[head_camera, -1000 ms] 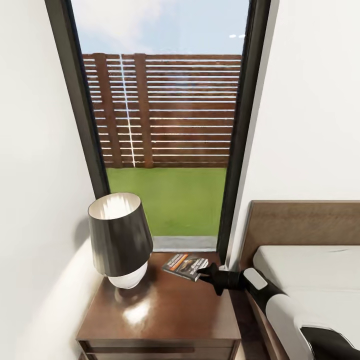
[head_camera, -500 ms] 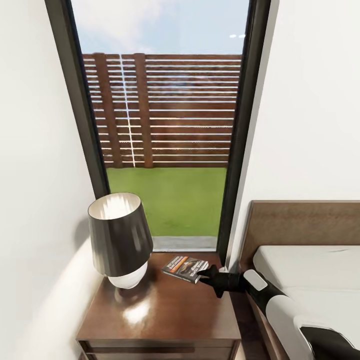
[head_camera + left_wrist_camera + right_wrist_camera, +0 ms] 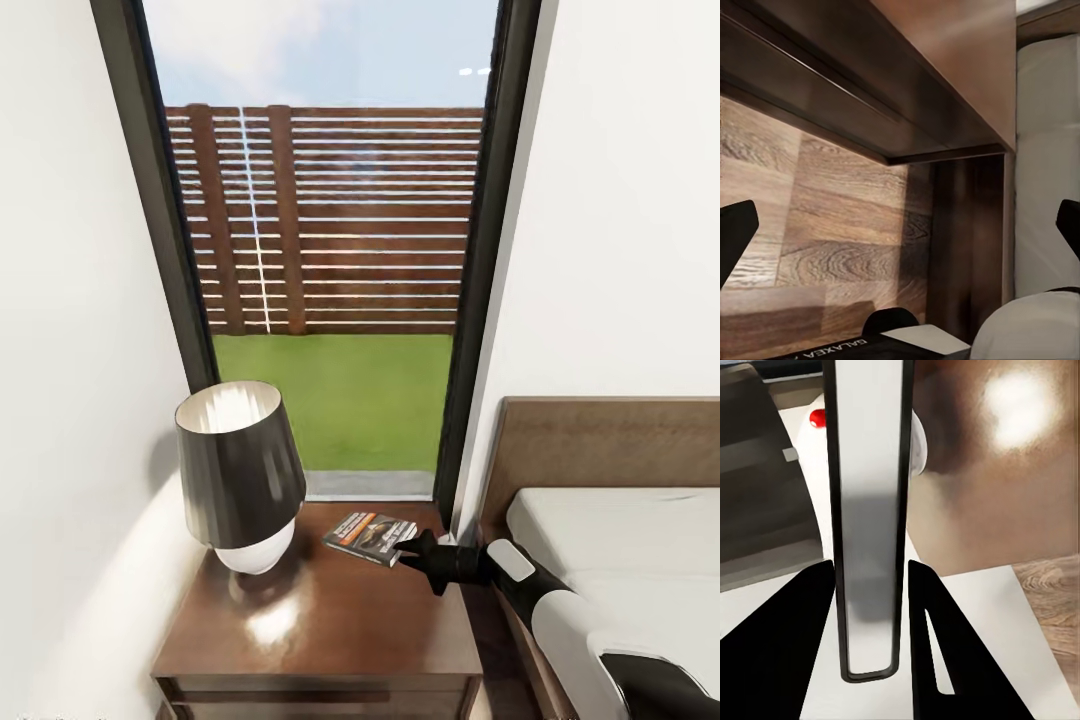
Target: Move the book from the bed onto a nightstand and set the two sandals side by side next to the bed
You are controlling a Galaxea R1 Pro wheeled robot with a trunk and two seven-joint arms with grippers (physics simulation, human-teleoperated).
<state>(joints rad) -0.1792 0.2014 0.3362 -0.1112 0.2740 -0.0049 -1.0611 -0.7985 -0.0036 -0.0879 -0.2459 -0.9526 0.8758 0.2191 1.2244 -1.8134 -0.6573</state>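
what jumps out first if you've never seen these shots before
The tall dark-framed window fills the middle of the head view, with a slatted wooden fence and green lawn outside. Below it a black-shaded lamp stands on the left of the glossy nightstand, and the right gripper holds the book at the nightstand's far right corner. The bed sits to the right.

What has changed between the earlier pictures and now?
Almost nothing. The view shifted slightly, so the camera moved a little. The right gripper still clamps the book at the nightstand top's back, beside the lamp.
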